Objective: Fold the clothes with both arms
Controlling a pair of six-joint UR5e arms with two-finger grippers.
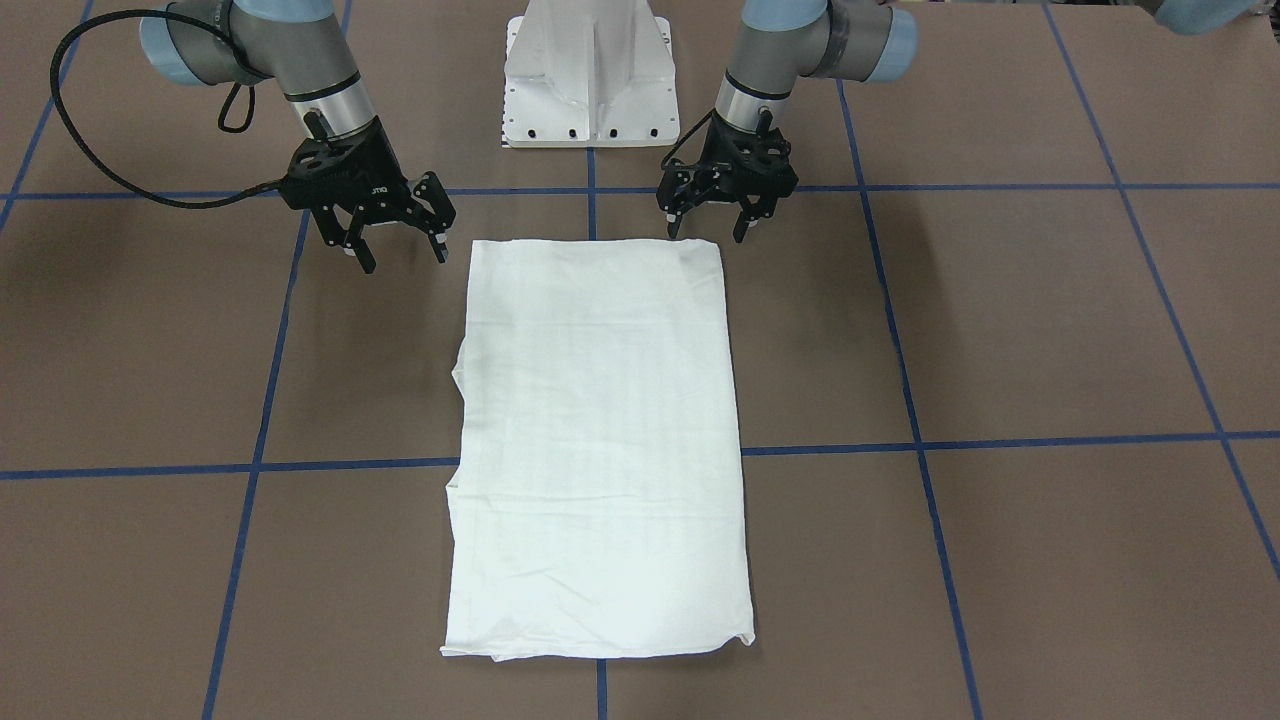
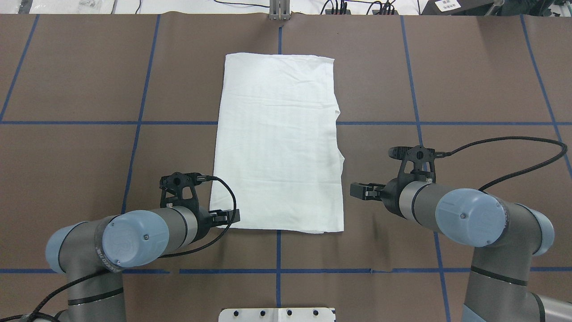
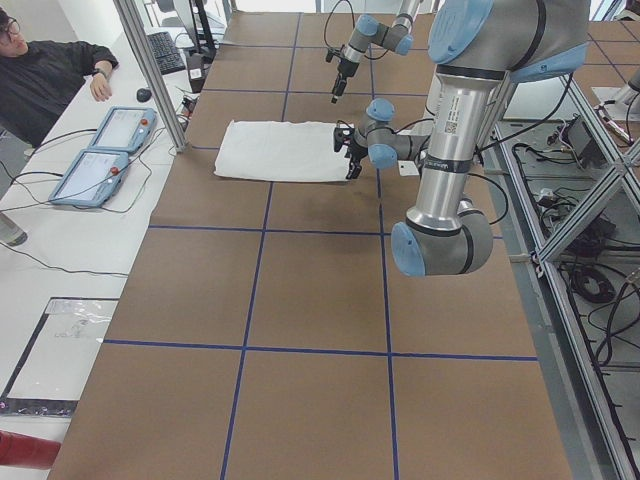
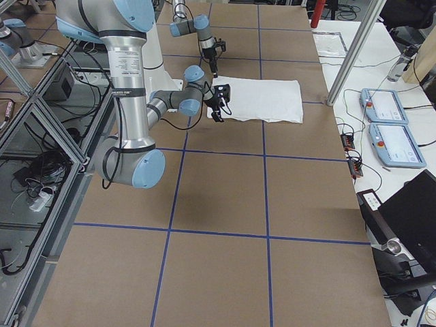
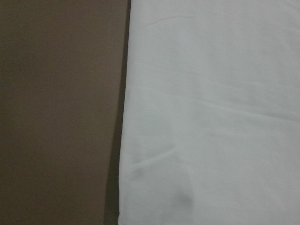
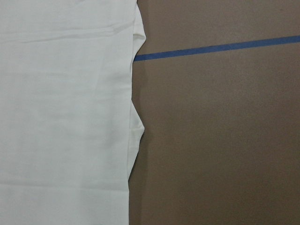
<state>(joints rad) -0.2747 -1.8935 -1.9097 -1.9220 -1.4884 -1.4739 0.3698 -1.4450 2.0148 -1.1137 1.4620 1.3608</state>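
The clothes are one white T-shirt [image 1: 600, 450] [image 2: 277, 143], folded into a long smooth rectangle at the middle of the brown table, sleeves tucked in. My left gripper [image 1: 708, 228] [image 2: 225, 218] hangs open just over the shirt's corner nearest the robot, holding nothing. My right gripper [image 1: 402, 255] [image 2: 359, 191] is open too, a little off the shirt's other long edge and apart from it. The left wrist view shows the shirt [image 5: 211, 112] edge against bare table. In the right wrist view the shirt [image 6: 65, 112] fills the left half. No fingers show in either wrist view.
The white pedestal base [image 1: 590, 80] [image 2: 277, 314] stands between the arms at the robot's side. Blue tape lines [image 1: 1000, 440] grid the table. A person [image 3: 40, 70] sits beyond the far table edge by two control tablets [image 3: 100, 150].
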